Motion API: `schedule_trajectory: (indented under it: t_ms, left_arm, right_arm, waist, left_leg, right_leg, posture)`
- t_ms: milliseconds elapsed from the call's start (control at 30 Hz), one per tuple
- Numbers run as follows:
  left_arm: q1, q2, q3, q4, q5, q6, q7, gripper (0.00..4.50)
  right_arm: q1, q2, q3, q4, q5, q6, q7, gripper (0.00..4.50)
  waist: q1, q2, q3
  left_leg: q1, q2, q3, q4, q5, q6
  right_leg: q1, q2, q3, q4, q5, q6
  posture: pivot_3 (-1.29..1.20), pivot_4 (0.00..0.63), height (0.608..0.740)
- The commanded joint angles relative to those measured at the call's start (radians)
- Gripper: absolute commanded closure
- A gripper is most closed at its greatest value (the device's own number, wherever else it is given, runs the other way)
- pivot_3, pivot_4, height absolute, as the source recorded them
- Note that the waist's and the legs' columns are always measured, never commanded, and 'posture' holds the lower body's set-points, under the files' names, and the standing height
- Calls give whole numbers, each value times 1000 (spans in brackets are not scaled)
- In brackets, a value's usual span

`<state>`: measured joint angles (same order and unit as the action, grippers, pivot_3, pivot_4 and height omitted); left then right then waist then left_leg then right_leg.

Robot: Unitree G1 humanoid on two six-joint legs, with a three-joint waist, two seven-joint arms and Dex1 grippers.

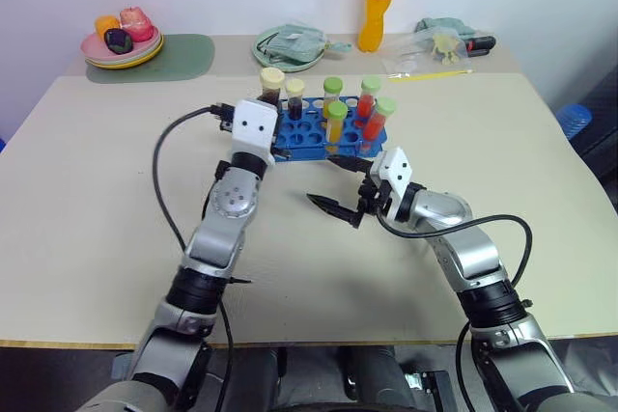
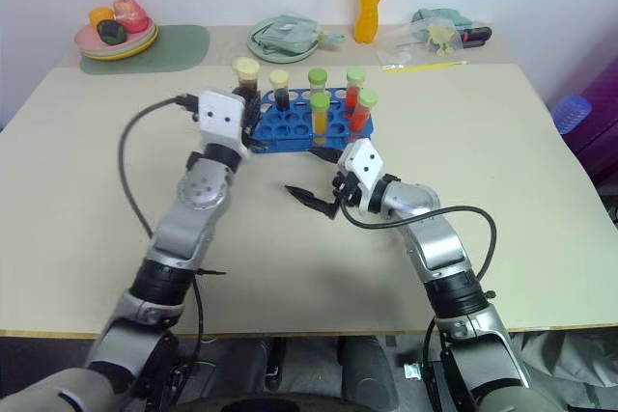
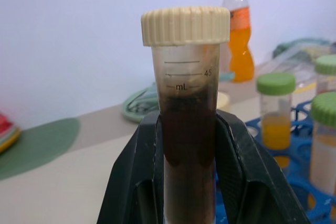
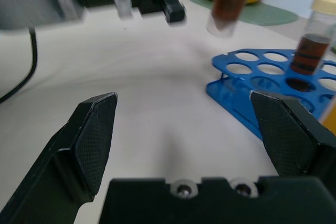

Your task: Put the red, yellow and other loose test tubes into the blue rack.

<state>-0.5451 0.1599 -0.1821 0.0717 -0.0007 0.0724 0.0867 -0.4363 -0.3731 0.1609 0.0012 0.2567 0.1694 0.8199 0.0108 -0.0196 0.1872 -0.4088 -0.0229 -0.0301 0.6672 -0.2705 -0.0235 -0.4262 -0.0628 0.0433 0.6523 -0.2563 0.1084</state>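
A: What is the left gripper [image 3: 190, 182] doing?

B: It is squeezed tight on a test tube [image 3: 188, 108] with a cream cap and dark stuff inside. The tube stands straight up between the two black fingers [image 3: 137, 177].

A: Where is that?

B: Up above the table [image 1: 97, 190], right by the left end of the blue rack [image 1: 314, 137].

A: Where is the rack?

B: It sits in the middle of the table, closer to the far edge. More tubes stand in its holes. One dark tube [image 1: 294, 103] has a cream cap. Some yellow and red ones have green caps.

A: And the right gripper [image 1: 340, 185]?

B: It is wide open and holds nothing. It hangs over the table just in front of the rack, on the near side.

A: Anything else?

B: An orange bottle [image 1: 379, 2] stands at the far edge of the table.
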Motion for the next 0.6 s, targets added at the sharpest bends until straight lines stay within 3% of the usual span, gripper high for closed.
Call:
schedule_trajectory:
  t_ms: [33, 133, 267, 600]
  left_arm:
    - [-57, -36, 13, 118, 30, -185, -20, 3739]
    - [-92, -60, 21, 237, 39, -299, -38, 3739]
    - [-128, -98, 53, 377, 26, -319, -38, 3739]
    - [-133, -144, 91, 472, 22, -397, -83, 3739]
  right_arm:
    - [-6, -10, -37, -15, 2, -30, -5, 0]
    - [1, -15, -48, -20, -1, -32, -12, 0]
    - [26, -19, -56, -44, -4, -31, -22, 0]
    - [43, -17, -55, -66, -2, -30, -26, 0]
  waist:
    - [-1, 0, 0]
    - [0, 0, 0]
    - [0, 0, 0]
    - [-1, 0, 0]
  left_leg:
    - [0, 0, 0, 0, 0, 0]
    - [0, 0, 0, 0, 0, 0]
    - [0, -1, 0, 0, 0, 0]
    - [0, -1, 0, 0, 0, 0]
  right_leg:
    - [0, 0, 0, 0, 0, 0]
    - [0, 0, 0, 0, 0, 0]
    - [0, 0, 0, 0, 0, 0]
    - [0, 1, 0, 1, 0, 0]
  posture:
    - [0, 150, 729]
    - [0, 150, 729]
    - [0, 150, 729]
    - [0, 150, 729]
